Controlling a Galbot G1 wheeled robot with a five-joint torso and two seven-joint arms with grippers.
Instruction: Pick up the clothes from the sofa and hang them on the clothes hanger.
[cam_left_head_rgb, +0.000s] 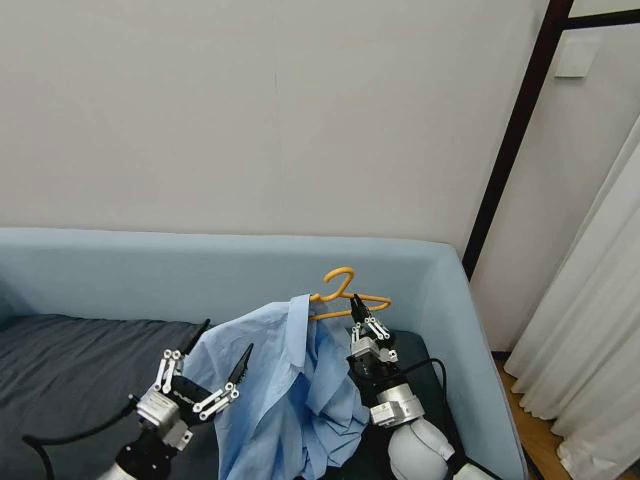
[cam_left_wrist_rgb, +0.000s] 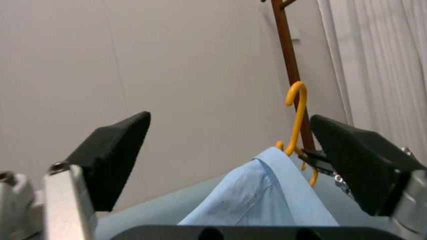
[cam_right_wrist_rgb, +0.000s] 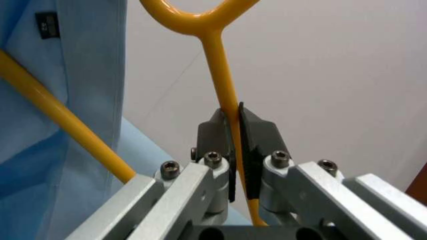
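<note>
Blue shirt (cam_left_head_rgb: 290, 400), yellow hanger (cam_left_head_rgb: 349, 280), pale-blue sofa (cam_left_head_rgb: 200, 270)

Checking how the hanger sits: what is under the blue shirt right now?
A yellow hanger: its hook and one arm stick out, held by the right claw. Its other arm is covered by the blue shirt.

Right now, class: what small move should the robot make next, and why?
Probably close the open left gripper on the blue shirt near it. The right gripper clamps the yellow hanger, one arm of which shows bare while the shirt droops toward the sofa.
</note>
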